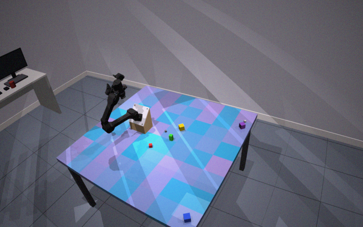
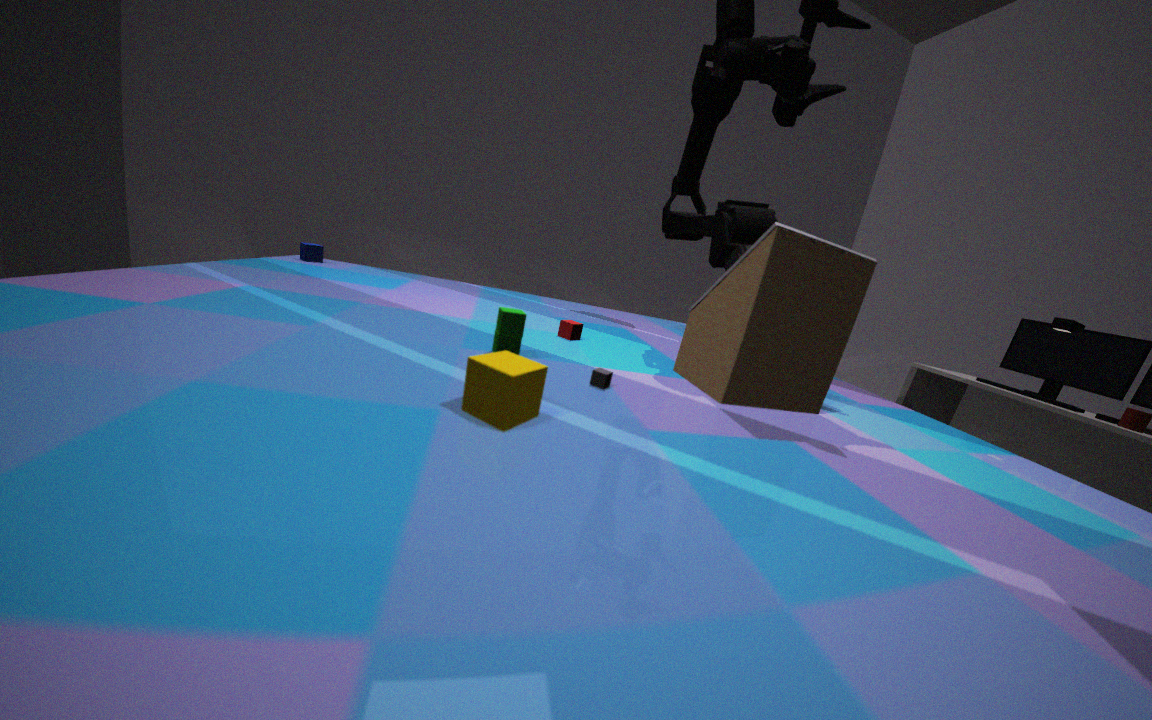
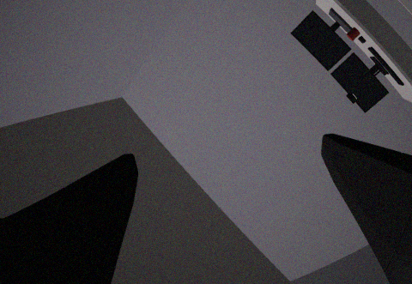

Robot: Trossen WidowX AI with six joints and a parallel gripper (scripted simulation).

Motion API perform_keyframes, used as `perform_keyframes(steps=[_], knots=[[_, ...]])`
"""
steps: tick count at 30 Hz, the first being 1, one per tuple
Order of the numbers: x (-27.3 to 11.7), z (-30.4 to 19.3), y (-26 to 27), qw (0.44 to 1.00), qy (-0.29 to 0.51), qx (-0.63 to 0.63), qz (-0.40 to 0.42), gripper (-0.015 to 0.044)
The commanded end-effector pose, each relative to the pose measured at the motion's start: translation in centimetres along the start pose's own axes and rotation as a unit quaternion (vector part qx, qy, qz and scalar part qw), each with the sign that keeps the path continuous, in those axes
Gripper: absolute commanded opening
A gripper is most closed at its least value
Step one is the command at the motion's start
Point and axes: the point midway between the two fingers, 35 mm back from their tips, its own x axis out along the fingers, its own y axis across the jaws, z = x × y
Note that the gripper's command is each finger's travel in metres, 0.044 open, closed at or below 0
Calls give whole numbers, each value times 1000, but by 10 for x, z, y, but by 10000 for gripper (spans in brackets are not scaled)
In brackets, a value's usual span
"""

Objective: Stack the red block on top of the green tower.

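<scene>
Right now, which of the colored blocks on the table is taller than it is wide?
The green tower between the red block and the yellow block. It stands upright as a tall column, while the red, yellow, purple and blue ones are plain cubes.

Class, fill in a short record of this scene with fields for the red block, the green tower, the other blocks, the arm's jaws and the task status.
red block: alone on the table, apart from the tower
green tower: upright, nothing on top
other blocks: yellow beside the tower; purple near a far corner; blue at the near edge
gripper: raised high above the table, jaws open wide, holding nothing
task status: red block not yet picked up
</scene>
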Motion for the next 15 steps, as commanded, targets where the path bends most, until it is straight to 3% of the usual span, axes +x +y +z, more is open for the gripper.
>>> perform_keyframes(steps=[1, 8, 15], knots=[[0, 1, 2, 1000, -2, -3, 4, 426], [-25, 44, 55, 981, -99, -98, 131, 440], [-70, 95, 99, 927, -245, -184, 217, 440]])
